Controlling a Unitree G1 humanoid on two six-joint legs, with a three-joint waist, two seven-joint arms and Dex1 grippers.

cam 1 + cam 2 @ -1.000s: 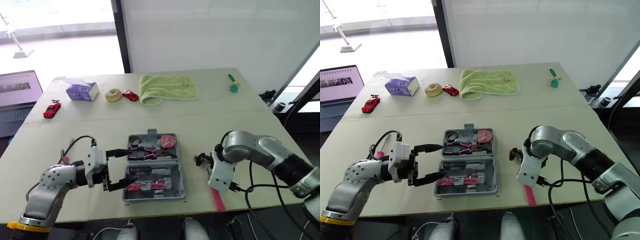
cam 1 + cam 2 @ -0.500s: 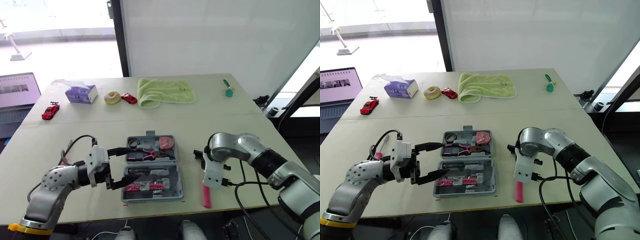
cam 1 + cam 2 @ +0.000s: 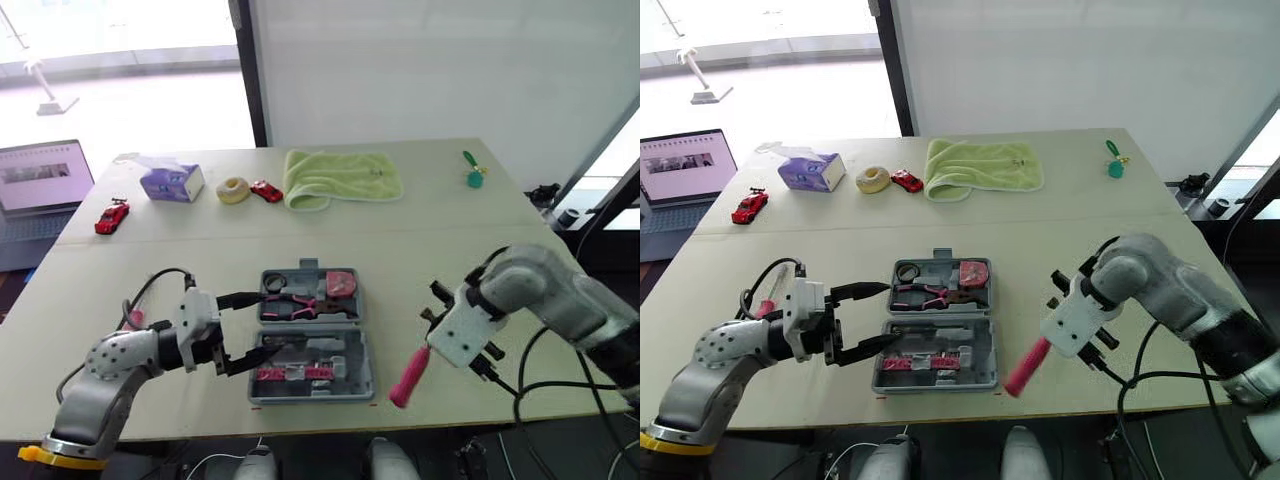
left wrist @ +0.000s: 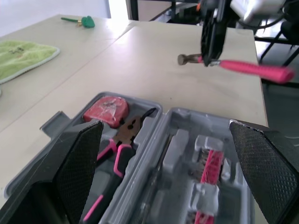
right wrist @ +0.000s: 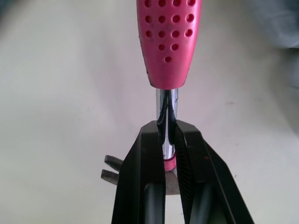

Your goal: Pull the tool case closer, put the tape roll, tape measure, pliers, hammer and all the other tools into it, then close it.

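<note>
Hammer (image 3: 412,372) is hanging over the table (image 3: 400,250) right of the open tool case (image 3: 367,368), its steel shaft pinched by the right gripper (image 5: 169,129); the left gripper (image 3: 256,328) is gaping wide at the case's left edge.

We get strong daylight from the glass window (image 3: 120,80) at eleven o'clock, blown out to white glare. The pale beige tabletop (image 3: 420,230) is brightly, evenly lit, its shadows faint and soft. Behind the pink-handled steel hammer (image 5: 168,42), the tabletop blurs out of focus.
</note>
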